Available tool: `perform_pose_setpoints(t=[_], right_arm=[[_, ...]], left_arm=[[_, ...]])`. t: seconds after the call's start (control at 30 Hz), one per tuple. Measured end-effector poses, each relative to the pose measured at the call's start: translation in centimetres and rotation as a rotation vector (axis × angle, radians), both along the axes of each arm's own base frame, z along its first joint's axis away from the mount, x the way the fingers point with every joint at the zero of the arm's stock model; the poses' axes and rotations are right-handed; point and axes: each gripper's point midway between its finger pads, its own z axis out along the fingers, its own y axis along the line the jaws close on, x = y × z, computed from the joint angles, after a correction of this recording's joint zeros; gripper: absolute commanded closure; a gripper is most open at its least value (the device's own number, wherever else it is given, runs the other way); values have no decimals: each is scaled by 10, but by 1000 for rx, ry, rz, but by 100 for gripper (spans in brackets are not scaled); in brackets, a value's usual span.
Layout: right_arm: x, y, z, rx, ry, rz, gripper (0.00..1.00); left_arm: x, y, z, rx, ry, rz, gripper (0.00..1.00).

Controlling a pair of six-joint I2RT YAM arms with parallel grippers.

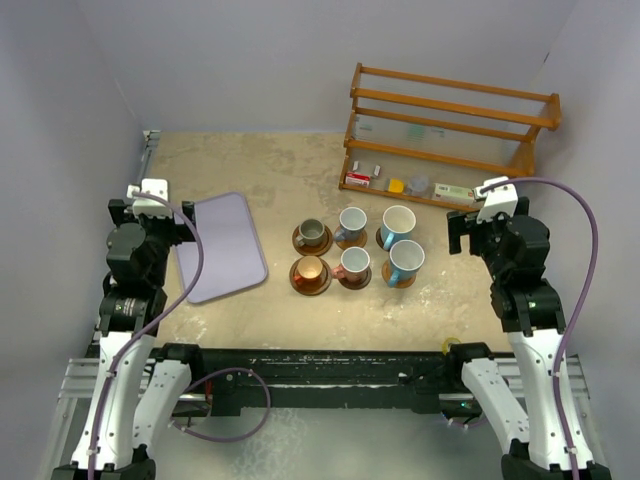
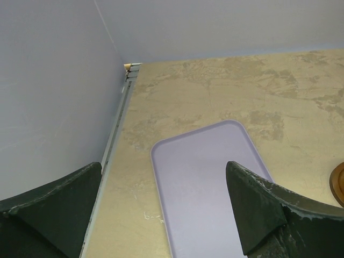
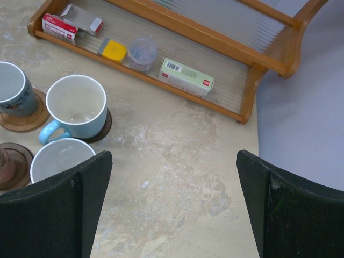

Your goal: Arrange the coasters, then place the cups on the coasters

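The left gripper (image 2: 164,174) hangs over a smooth lavender tray (image 1: 222,245) with rounded corners. Its dark, scuffed fingers are spread wide and pinch nothing. At the middle of the mottled beige table (image 1: 250,170), six round wooden coasters (image 3: 31,122) lie in two rows of three, and glazed ceramic cups (image 3: 75,105) stand one on each. Behind them is a slatted wooden rack (image 3: 252,88). The right gripper (image 3: 172,161) is likewise spread wide and holds nothing, over the tabletop just right of the light-blue cups.

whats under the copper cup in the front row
A dark wooden coaster: its rim shows past the copper cup standing on it. The coaster's middle is hidden by the cup.
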Motion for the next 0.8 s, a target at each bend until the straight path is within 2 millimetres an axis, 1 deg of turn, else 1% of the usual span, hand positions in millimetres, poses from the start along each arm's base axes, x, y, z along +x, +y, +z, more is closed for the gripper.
perform_pose_setpoints(t=[0.8], right_arm=[[-3,-1,3,0,-20,-2,0]], left_arm=[[-1,2,1,1,-4,8,6]])
